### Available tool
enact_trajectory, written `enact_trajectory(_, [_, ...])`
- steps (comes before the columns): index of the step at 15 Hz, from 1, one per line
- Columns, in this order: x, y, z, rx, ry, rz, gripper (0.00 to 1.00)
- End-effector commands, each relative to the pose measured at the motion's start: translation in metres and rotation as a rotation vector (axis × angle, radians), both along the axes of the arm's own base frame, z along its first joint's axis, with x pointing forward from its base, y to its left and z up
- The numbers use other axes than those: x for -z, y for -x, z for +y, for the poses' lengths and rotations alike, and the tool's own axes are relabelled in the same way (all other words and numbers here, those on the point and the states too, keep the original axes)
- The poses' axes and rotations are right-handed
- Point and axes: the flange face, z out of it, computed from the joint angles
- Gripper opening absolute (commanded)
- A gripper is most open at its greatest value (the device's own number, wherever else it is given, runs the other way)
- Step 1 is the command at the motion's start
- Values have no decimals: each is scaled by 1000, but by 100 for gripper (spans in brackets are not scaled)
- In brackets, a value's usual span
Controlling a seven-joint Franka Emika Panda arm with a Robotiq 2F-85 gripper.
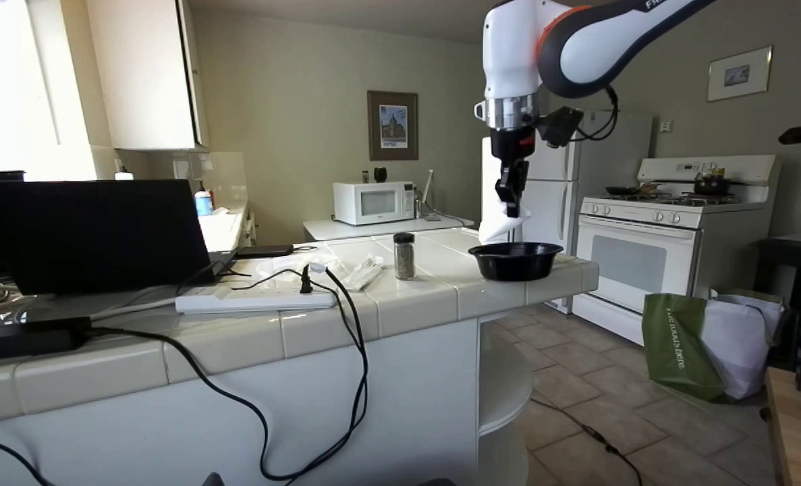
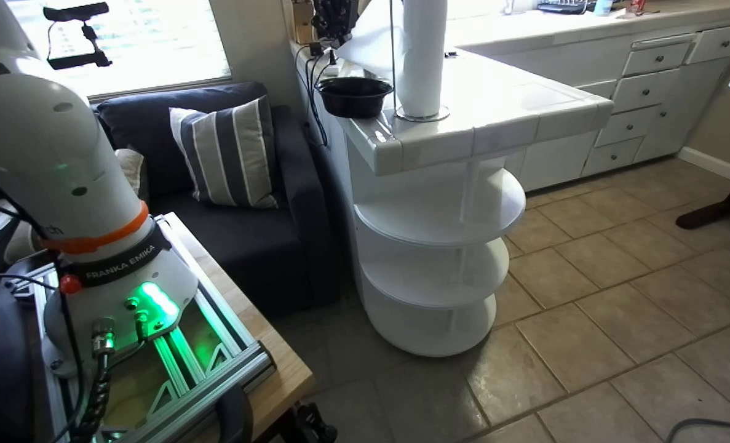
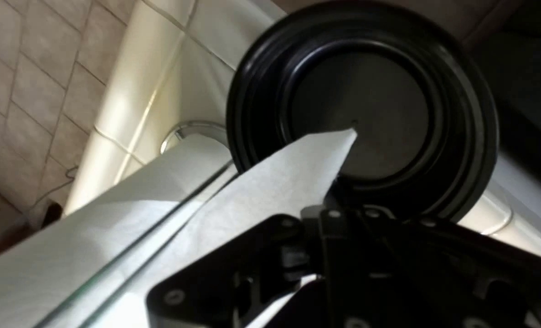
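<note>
The paper (image 3: pixel 277 180) is white and thin, its pointed corner over the black bowl (image 1: pixel 515 266). It spans from the upright roll (image 2: pixel 424 58) to the gripper (image 1: pixel 512 210), which pinches it. The counter (image 2: pixel 537 98) is glossy white tile; the floor (image 2: pixel 586 320), tan tile.

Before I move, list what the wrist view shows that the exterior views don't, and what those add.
Only the wrist view: the flat bottom inside the black bowl, seen from above.

Only in an exterior view: the microwave, the stove, the lidded jar, the striped pillow.

Shared by the wrist view and both exterior views: the black bowl itself, the paper towel sheet, the tiled counter.
</note>
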Motion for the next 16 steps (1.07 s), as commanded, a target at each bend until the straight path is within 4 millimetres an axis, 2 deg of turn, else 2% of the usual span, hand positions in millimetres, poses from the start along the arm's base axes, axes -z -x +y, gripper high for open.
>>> enact_trajectory(1, [-32, 23, -25, 95, -14, 98, 0])
enact_trajectory(5, [-62, 53, -55, 186, -33, 213, 0])
enact_trajectory(9, [-85, 65, -94, 288, -66, 226, 0])
enact_trajectory(12, [-90, 63, -126, 373, -81, 200, 0])
enact_trajectory(16, [-81, 51, -158, 439, -114, 156, 0])
